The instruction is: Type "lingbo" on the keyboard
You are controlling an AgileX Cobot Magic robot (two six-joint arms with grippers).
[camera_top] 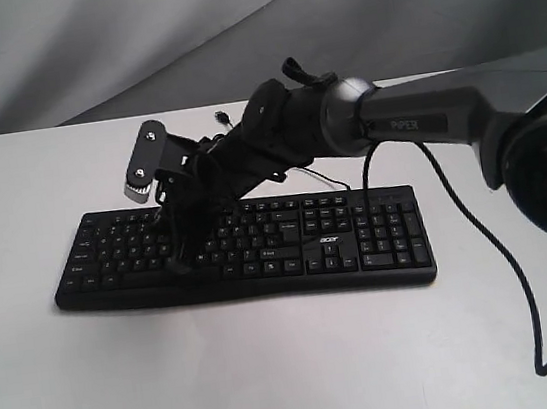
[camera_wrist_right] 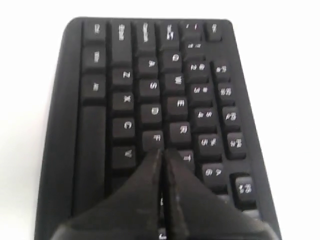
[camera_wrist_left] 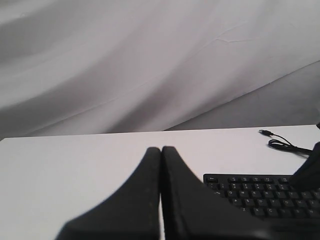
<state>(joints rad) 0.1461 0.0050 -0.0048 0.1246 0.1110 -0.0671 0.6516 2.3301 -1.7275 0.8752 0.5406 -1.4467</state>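
Observation:
The black keyboard (camera_top: 360, 246) with a white acer logo (camera_top: 326, 242) lies across the white table. My right gripper (camera_top: 179, 264) reaches in from the right and points down at the left half of the letter keys. Its fingers are shut with nothing between them. In the right wrist view the right gripper (camera_wrist_right: 161, 150) has its tips right beside the F key (camera_wrist_right: 156, 137), over the keyboard (camera_wrist_right: 95, 125). Whether they press a key I cannot tell. My left gripper (camera_wrist_left: 161, 148) is shut and empty, off the left end of the keyboard (camera_wrist_left: 260, 192). It is out of the exterior view.
The keyboard's thin USB cable (camera_wrist_left: 280, 145) lies on the table behind it, and its plug (camera_top: 225, 119) shows past the right arm. The arm's black cable (camera_top: 508, 264) trails over the white table (camera_top: 276, 376) at the right. A grey cloth (camera_top: 131, 42) hangs behind.

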